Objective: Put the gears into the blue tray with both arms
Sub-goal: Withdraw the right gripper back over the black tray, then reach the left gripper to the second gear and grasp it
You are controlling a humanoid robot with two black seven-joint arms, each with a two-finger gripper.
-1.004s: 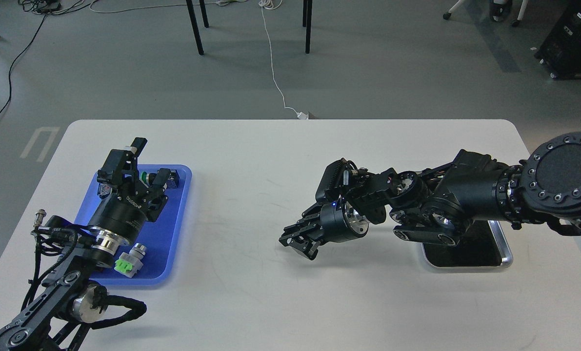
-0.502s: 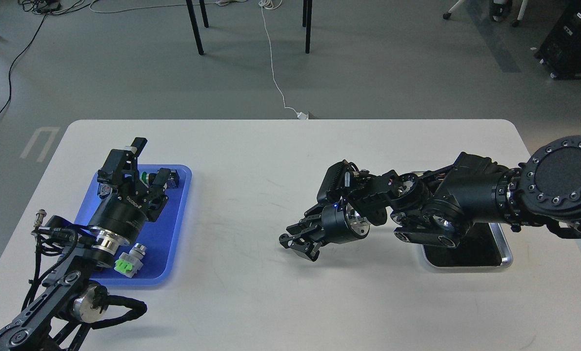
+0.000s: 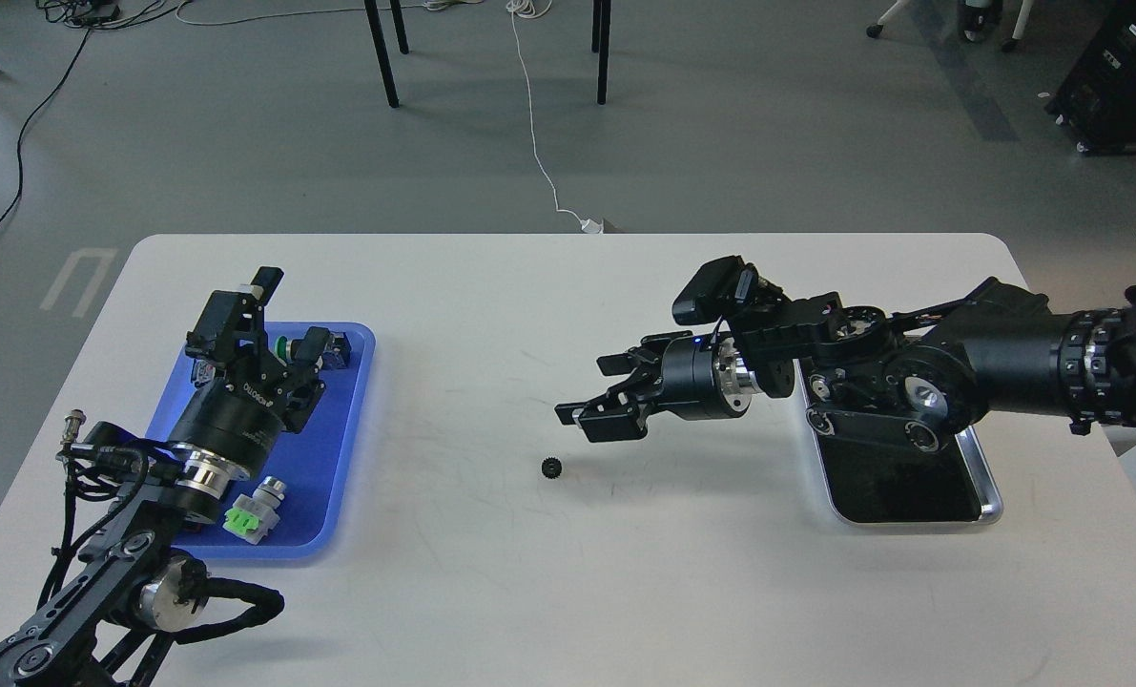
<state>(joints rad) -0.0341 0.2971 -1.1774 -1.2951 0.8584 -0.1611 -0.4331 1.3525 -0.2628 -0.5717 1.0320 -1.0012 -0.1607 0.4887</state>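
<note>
One small black gear (image 3: 552, 467) lies alone on the white table, near the middle. My right gripper (image 3: 593, 392) hovers just above and to the right of it, open, with nothing between its fingers. The blue tray (image 3: 324, 448) sits at the left. Over the tray's far half my left gripper (image 3: 277, 329) stands open, its fingers apart above small coloured parts. No gear shows inside the tray; my left arm hides part of it.
A light grey part with a bright green block lies at the blue tray's near end. A silver-rimmed metal tray (image 3: 911, 491) with a black inside sits at the right, partly under my right arm. Bare table lies between the two trays.
My right gripper has risen and drawn back to the right, and its fingers have opened. The gear now lies on the table where the gripper was. The left arm has barely moved.
</note>
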